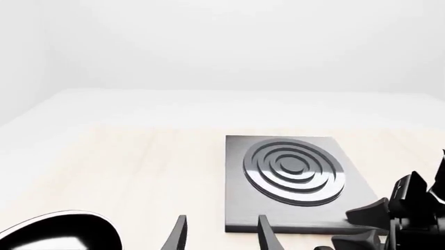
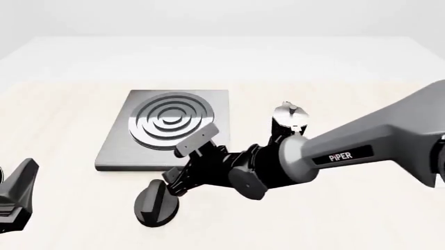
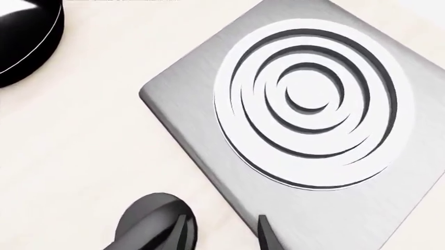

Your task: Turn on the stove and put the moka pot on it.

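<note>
Pale wooden counter (image 2: 62, 120); right gripper (image 2: 182, 167) fingers parted narrowly, beside round black ridged knob (image 2: 154, 204), not gripping. Step: switch on stove; next, straddle ridge, close, twist. Left gripper (image 1: 221, 234) idle, fingers apart.

Right arm (image 2: 361, 151) blocks moka pot (image 2: 290, 119); stove (image 2: 170, 121) top free.

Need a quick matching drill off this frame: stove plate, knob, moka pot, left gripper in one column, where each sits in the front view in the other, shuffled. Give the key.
Things:
1. stove plate
2. knob
3. moka pot
4. left gripper

Places:
A. right of the plate, partly behind the right arm
B. far left edge of the view, away from everything
C. near side of the plate, by the right gripper's fingers
D. centre-left of the table, nothing on its rings

Pairs: 1-D, 2-C, 3-A, 4-B
</note>
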Controlling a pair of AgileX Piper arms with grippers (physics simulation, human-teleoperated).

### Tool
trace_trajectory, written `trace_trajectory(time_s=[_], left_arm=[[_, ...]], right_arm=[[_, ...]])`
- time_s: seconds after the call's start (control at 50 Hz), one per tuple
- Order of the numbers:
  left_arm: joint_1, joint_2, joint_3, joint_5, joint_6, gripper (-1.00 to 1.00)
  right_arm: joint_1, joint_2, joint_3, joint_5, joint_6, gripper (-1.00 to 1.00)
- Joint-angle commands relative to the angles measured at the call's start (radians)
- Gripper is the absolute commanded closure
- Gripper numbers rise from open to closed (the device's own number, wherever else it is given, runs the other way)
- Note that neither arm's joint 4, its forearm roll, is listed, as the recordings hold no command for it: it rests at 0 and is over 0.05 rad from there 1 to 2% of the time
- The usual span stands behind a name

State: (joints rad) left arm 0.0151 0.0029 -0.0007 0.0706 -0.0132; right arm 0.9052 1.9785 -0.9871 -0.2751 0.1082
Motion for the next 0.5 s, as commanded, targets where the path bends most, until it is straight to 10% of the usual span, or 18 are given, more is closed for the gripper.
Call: trace_trajectory(time_s=[0.02,0.5], left_arm=[[0.004,-0.001,0.000,0.002,-0.003,-1.00],[0.014,-0.001,0.000,0.005,-0.007,-1.00]], right_arm=[[0.024,0.048,-0.007,-0.003,0.019,-1.00],[0.090,0.078,-0.048,0.008,0.021,-1.00]])
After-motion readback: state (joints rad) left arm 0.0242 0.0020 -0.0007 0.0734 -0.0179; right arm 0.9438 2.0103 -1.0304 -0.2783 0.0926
